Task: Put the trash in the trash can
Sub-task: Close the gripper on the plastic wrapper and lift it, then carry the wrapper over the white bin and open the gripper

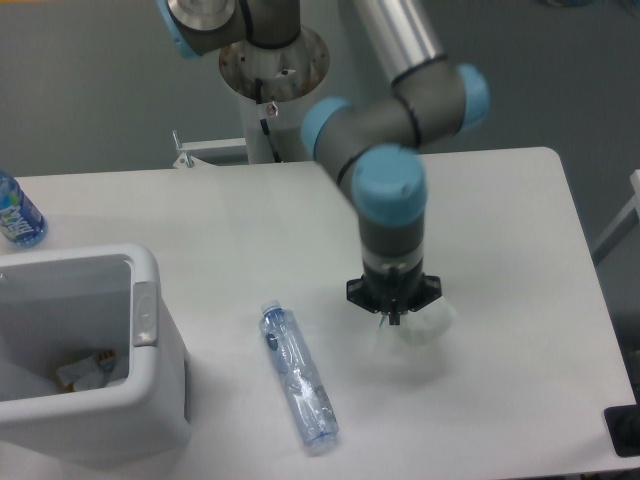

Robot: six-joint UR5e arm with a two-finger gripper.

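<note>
One crushed bottle (pixel 297 378) flat, long axis slanting toward lower right; tool (pixel 393 315) pinching wrapper (pixel 420 322).

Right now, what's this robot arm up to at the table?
The arm's gripper looks shut on the crumpled wrapper, apparently lifted just off the white table, though motion blur makes the grip hard to confirm. The crushed clear bottle lies flat on the table, untouched, between the gripper and the white trash can at the left, which already has some scraps inside. A blue-labelled water bottle stands at the far left edge.
</note>
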